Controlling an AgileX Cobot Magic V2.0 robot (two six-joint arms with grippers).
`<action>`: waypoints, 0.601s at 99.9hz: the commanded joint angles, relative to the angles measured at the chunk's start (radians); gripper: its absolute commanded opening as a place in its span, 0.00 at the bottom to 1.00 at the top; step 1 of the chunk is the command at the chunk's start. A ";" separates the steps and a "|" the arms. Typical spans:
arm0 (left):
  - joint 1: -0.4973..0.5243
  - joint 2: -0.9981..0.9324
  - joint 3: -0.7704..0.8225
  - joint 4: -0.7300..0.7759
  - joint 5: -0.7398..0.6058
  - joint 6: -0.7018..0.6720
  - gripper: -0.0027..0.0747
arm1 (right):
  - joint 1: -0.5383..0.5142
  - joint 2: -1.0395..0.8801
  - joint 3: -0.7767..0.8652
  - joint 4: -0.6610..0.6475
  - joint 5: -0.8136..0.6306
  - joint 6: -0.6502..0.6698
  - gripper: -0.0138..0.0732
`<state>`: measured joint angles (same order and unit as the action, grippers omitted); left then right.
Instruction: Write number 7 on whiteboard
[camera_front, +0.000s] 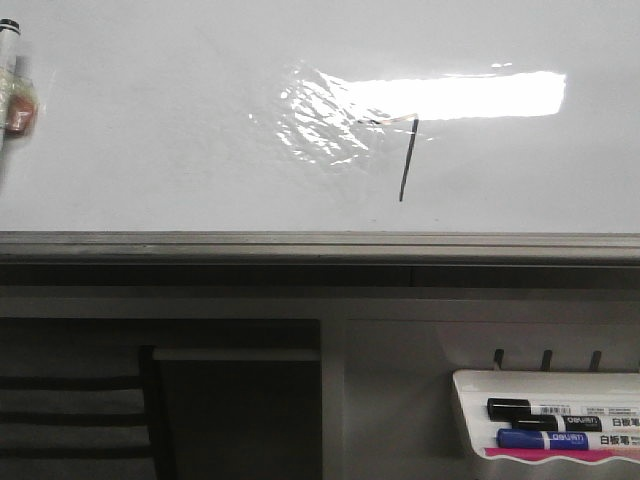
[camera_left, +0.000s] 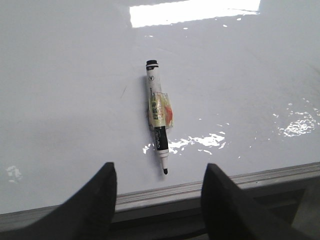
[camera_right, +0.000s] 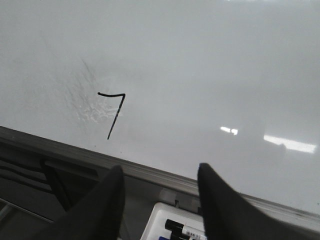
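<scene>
Large glossy white whiteboard (camera_front: 150, 120) with grey metal frame edge fills the upper half of the front view; bright rectangular light reflection right of centre. The number 7 (camera_front: 405, 160), a thin black marker figure, sits just below and partly inside that glare: slanted downstroke clear, short top bar washed out by the reflection. In the right wrist view the same figure (camera_right: 112, 114) reads plainly, left of centre, bar and stroke joined, complete. Black-and-white whiteboard marker (camera_left: 158, 116) with a taped yellow-orange band lies flat on the board, centre of the left wrist view, uncapped tip towards the frame edge, touching neither finger; in the front view it shows as a sliver at the upper left edge (camera_front: 10, 85). Left gripper (camera_left: 160, 200): jaws wide apart, nothing between them, hanging over the frame edge just short of the marker tip. Right gripper (camera_right: 157, 200): jaws wide, empty, over the frame edge below the figure. White plastic marker tray (camera_front: 470, 400) at lower right of the front view holds two black pens and a blue pen. Judgement: writing looks done, marker released on the board; nothing of the figure appears left, at most a withdrawal of the arms.
</scene>
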<state>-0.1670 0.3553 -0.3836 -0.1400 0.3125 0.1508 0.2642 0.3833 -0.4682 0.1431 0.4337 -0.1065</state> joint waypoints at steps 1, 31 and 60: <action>0.003 0.004 -0.003 -0.009 -0.121 0.000 0.36 | -0.007 -0.003 0.007 -0.006 -0.109 -0.003 0.34; 0.003 0.004 -0.001 -0.009 -0.119 0.000 0.01 | -0.007 -0.003 0.021 -0.017 -0.102 -0.007 0.08; 0.003 0.004 -0.001 -0.009 -0.119 0.000 0.01 | -0.007 -0.003 0.021 -0.017 -0.102 -0.007 0.08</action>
<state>-0.1670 0.3532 -0.3562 -0.1400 0.2748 0.1508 0.2642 0.3747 -0.4200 0.1368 0.4156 -0.1065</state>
